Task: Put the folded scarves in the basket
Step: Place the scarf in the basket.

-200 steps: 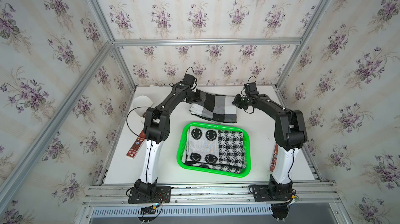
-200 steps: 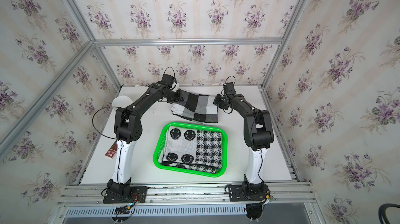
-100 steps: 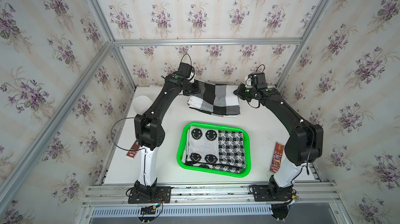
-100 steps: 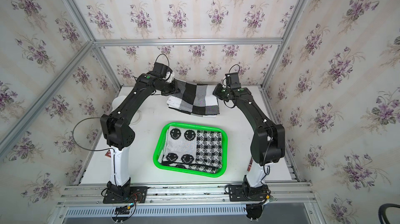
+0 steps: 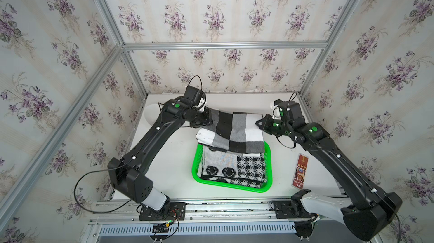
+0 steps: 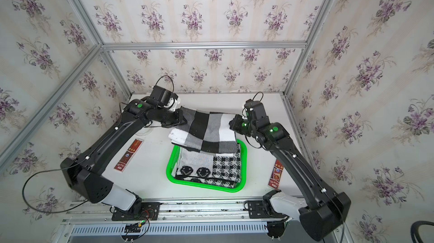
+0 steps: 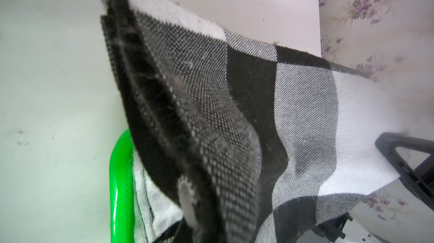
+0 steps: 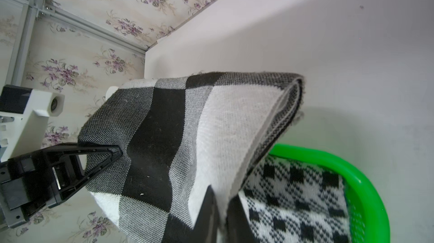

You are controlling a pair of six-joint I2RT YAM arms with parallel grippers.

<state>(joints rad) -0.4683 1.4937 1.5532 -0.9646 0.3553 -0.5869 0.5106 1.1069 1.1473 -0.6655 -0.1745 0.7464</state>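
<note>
Scarf [image 5: 232,131], checked, stretched between both grippers: left gripper [image 5: 208,119] pinched tight on one end, right gripper [image 5: 259,122] clamped on the other; basket [image 5: 232,186] below the fingers [image 8: 82,148].

My left arm [image 5: 150,141] rises from its base at the near edge, elbow out wide and forearm angled in toward the middle. My left hand [image 5: 208,120] is up off the tabletop [image 5: 169,171], jaws pinched tight on one end of the scarf [image 5: 234,131]. My right arm [image 5: 340,162] mirrors it, wrist bent inward. My right hand [image 5: 260,122] is clamped on the opposite end at about the same height, and the two hands face each other.
</note>
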